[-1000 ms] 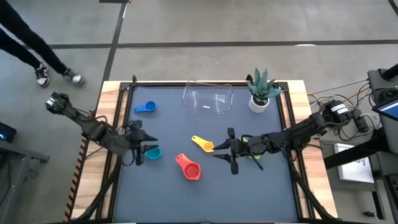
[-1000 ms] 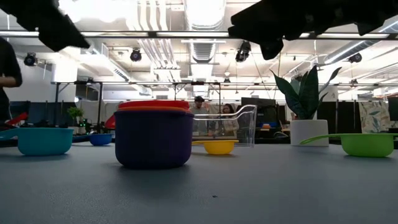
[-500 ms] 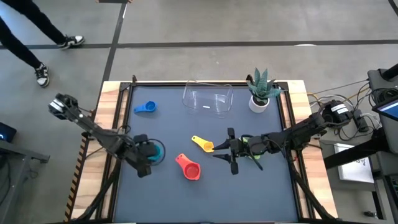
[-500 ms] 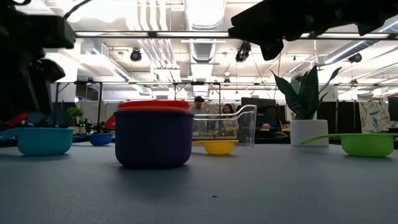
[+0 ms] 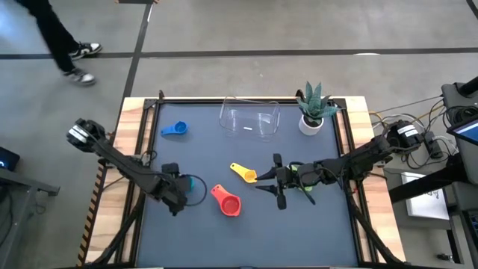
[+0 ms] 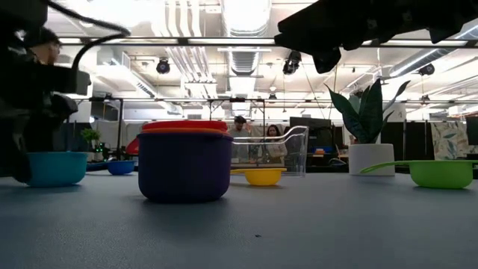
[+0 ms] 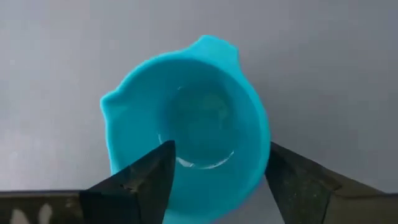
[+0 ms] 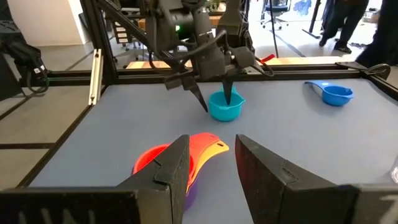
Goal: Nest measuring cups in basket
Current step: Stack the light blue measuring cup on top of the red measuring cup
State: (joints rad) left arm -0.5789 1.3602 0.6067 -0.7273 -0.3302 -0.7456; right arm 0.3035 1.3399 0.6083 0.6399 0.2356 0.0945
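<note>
Small teal plastic measuring cup [image 7: 193, 127] upright, mouth up, straddled by left gripper [image 5: 184, 193], 2 fingers spread, not clamping, right gripper [image 5: 278, 181] open, empty.

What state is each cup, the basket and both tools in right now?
Teal cup: upright on the table, not gripped.
Left tool: open, down at the teal cup's rim.
Right tool: open, empty, above the table.
Blue cup: on the table.
Yellow cup: on the table.
Green cup: upright on the table.
Purple cup: upright on the table.
Red cup: nested atop the purple cup.
Basket: empty.
</note>
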